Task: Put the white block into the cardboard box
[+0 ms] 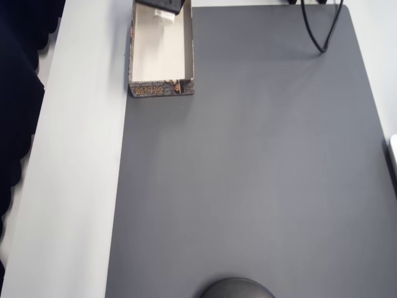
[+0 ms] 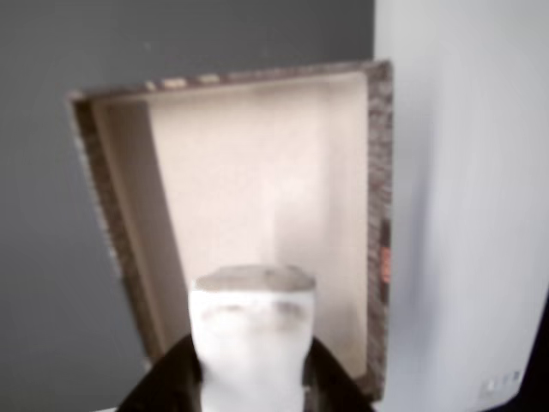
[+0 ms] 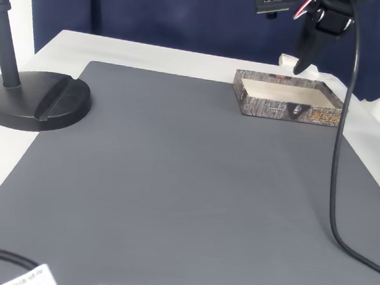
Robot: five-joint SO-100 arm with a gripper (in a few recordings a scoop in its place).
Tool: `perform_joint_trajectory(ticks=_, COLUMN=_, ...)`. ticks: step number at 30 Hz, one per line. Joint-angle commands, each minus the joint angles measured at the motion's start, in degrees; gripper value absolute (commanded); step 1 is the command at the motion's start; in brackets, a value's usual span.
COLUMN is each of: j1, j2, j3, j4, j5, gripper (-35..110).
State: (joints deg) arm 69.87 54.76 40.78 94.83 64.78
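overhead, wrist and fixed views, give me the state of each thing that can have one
white block: gripped, held in the air above the box
cardboard box: open-topped, nothing lying inside, resting on the grey mat's edge
end effector: shut on the white block, over the box
grey mat: flat on the table

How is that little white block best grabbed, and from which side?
By its two long sides, from above, as the claw holds it now: the white block is a narrow bar, so the fingers span its short width and its end pokes out, hanging over the cardboard box.
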Motion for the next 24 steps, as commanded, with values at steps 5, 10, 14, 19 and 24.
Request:
perform_joint_trajectory(ticks=5, j1=1.76, j2=-5.19, j3=-11.51, j4=-0.62, j5=2.29, gripper=-2)
perform_joint_trajectory(ticks=10, j1=0.79, j2=-8.35, j3=-12.39, j4=-1.41, j5=2.20, gripper=-2)
perform_joint_trajectory(ticks=14, j1=0.09, j2=-10.99, j3=-14.94, j4=-1.58, j5=1.85, gripper=-2)
perform_joint_trajectory(ticks=19, j1=-0.26, j2=-14.06, j3=-17.14, j4=-1.58, j5=2.02, gripper=-2)
perform_joint_trajectory(ticks=24, j1=-0.70, j2=-15.91, j3=-18.46, j4=-1.85, j5=2.55, gripper=-2)
